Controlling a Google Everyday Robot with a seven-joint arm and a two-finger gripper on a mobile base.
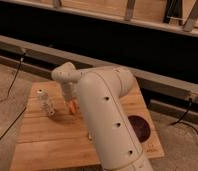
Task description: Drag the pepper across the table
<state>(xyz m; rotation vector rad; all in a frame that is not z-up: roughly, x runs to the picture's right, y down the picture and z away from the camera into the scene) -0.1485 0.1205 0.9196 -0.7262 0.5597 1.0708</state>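
Note:
The pepper (pixel 72 106) is a small orange-red tapered piece lying on the light-brown wooden table (pixel 47 145), left of its middle. My gripper (pixel 69 98) hangs from the white arm (pixel 104 110) and reaches down right over the pepper, its tip at the pepper's top. Whether it touches the pepper cannot be told. The arm's thick link fills the middle of the view and hides the table behind it.
A clear plastic bottle (pixel 45 103) stands just left of the pepper. A dark red round patch (pixel 139 126) lies on the table's right side. The white block is hidden behind the arm. Cables run on the floor at left and right.

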